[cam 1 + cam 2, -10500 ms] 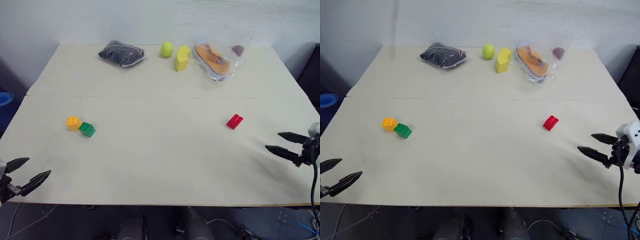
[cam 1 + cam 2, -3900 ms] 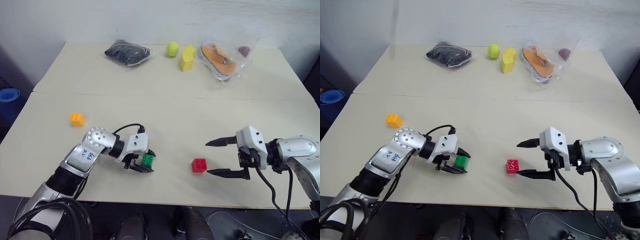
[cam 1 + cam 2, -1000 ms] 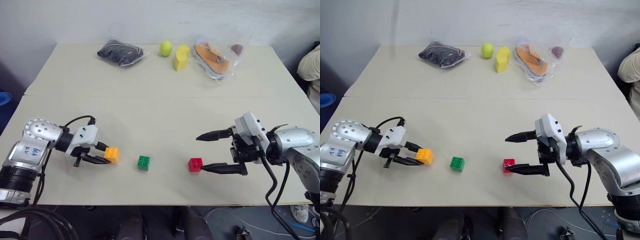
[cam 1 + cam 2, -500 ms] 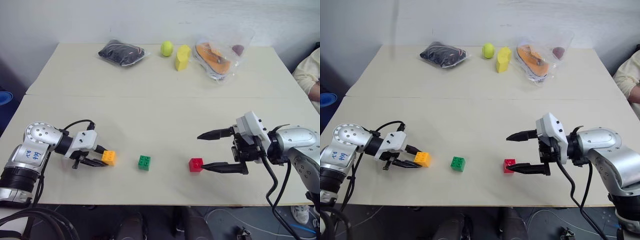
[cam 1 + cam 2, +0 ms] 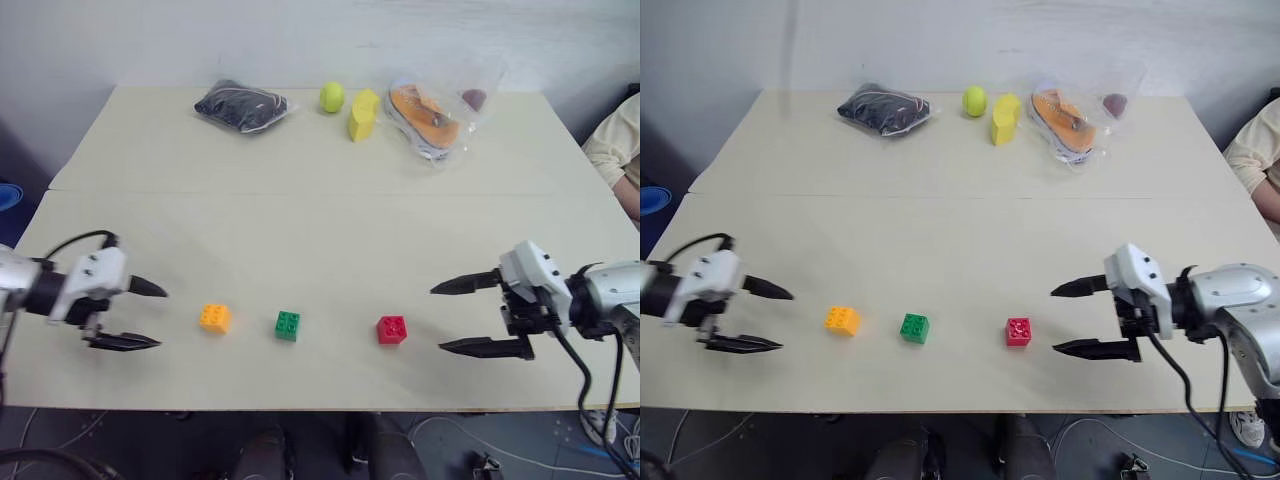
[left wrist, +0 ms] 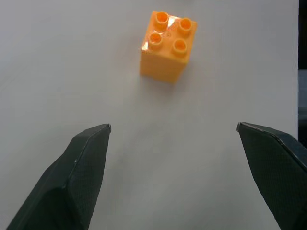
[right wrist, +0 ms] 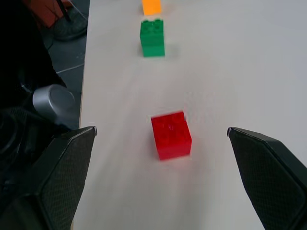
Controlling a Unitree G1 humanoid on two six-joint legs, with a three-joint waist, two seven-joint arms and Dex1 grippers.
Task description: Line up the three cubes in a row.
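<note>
The 3 small studded plastic bricks, orange-yellow [image 5: 214,317], green [image 5: 287,325] and red [image 5: 391,329], sit in a row along the near edge of the pale table [image 5: 320,230], unevenly apart. Left gripper [image 5: 142,315] and right gripper [image 5: 452,317] flank the row, fingers spread, empty.

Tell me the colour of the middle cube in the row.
Green, between the orange cube and the red cube. Best seen in the left eye view.
</note>
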